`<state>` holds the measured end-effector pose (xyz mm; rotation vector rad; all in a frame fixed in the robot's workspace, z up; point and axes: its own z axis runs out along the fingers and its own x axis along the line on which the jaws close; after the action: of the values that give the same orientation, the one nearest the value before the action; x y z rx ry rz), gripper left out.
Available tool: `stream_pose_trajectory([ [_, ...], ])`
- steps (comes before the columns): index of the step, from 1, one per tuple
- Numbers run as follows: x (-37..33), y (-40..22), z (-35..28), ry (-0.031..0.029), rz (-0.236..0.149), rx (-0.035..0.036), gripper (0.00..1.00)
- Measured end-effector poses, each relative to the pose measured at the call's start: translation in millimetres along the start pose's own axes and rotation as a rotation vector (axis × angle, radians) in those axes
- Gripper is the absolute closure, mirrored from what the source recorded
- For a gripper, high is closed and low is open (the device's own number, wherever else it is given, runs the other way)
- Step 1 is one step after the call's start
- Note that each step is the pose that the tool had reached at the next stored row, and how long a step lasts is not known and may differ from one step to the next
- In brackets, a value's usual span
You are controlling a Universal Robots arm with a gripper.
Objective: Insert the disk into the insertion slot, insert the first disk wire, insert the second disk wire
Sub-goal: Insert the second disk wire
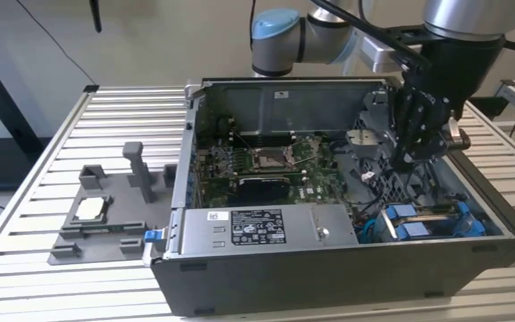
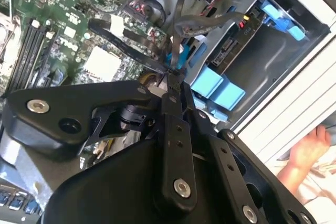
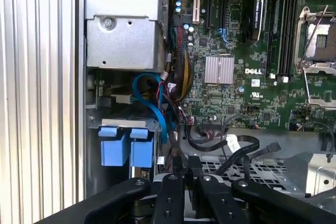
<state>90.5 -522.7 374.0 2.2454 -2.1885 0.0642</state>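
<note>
- The disk (image 1: 428,218) stands on edge in the insertion slot (image 2: 207,51), in the corner of the open computer case (image 1: 329,282) that sits low on the exterior view's right.
- Two blue end tabs (image 3: 127,148) of its carrier stand side by side at the end of the slot; in the second wrist view the same tabs (image 2: 218,88) sit just beside the gripper's tip.
- The gripper (image 1: 418,151) hangs inside the case, near the disk and between the motherboard (image 1: 267,168) and the case wall on the exterior view's right.
- In both wrist views the gripper's tip (image 2: 173,77) (image 3: 184,163) sits among loose wires beside the slot.
- The gripper is almost closed, most likely pinching a wire.
- A black wire with a white tag (image 2: 116,24) (image 3: 231,142) runs across the metal floor up to the tip.
- A blue cable (image 3: 152,103) curves down beside the tabs and passes just behind the tip.
- The silver power-supply box (image 1: 257,228) fills the case's near edge, on the exterior view's left of the disk.
- The case rests on a slatted metal table (image 1: 123,121).
- A grey fixture tray (image 1: 96,228) holding a processor chip (image 1: 92,209) lies on the table, just beside the case on the exterior view's left.
- In the second wrist view a person's hand (image 2: 310,148) shows beyond the case wall.
</note>
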Motion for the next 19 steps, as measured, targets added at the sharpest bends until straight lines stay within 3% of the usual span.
stream_pose_trajectory([
  [6,11.7,-5.3,5.7,-0.0003,0.0,-0.0101,0.84],
  [12,20.6,-12.7,11.4,-0.0009,-0.001,-0.0258,0.84],
  [19,30.4,-22.7,16.5,-0.0066,-0.001,-0.0355,0.84],
])
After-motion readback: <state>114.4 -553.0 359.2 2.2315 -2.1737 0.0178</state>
